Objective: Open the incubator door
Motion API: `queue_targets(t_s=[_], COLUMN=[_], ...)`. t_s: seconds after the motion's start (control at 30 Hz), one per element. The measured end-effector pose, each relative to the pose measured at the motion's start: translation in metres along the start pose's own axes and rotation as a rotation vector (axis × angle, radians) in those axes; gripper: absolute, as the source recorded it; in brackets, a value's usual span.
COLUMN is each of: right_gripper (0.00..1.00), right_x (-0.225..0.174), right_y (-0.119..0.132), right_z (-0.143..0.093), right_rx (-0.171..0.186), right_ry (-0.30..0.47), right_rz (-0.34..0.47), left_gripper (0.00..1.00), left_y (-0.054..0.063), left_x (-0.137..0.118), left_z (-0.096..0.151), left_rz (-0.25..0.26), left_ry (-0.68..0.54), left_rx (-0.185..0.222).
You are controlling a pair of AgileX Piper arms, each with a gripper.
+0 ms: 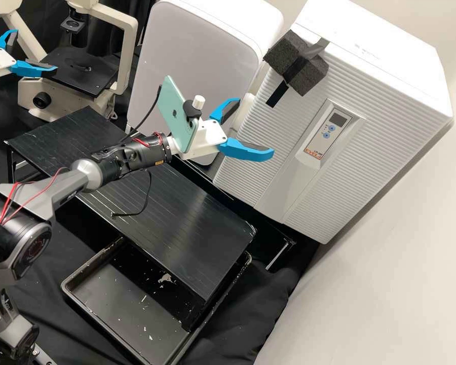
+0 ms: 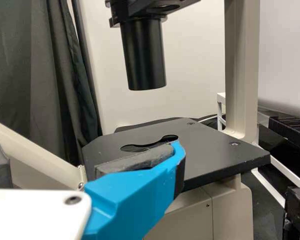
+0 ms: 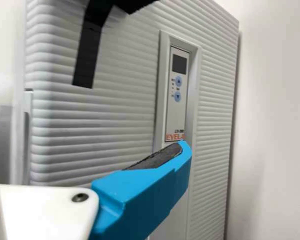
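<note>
High view: the incubator door [image 1: 349, 167] stands beyond the right gripper's [image 1: 256, 126] spread fingers; the left gripper's [image 1: 36, 49] are parted.

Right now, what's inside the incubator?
Can't say: the incubator has its ribbed door shut, which covers the whole interior. Outside, dark foam sits at the door's upper edge, black tape runs below it, and a control panel is on the front.

Left gripper [image 1: 36, 49] spread wide, right gripper [image 1: 256, 126] likewise
</note>
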Motion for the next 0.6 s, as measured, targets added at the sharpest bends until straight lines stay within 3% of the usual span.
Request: queue_targets(t_s=[0.17, 0.6], right_gripper=[0.0, 0.0], right_x=[0.002, 0.002], right_y=[0.001, 0.001], right_z=[0.0031, 0.0031], right_rx=[0.019, 0.026], right_ry=[-0.008, -0.008], right_rz=[0.006, 0.006], left_gripper=[1.0, 1.0], left_y=[0.0, 0.0], left_x=[0.0, 0.0], left_z=[0.0, 0.0], left_rz=[0.0, 0.0], left_ry=[0.0, 0.0], left_rx=[0.0, 0.0])
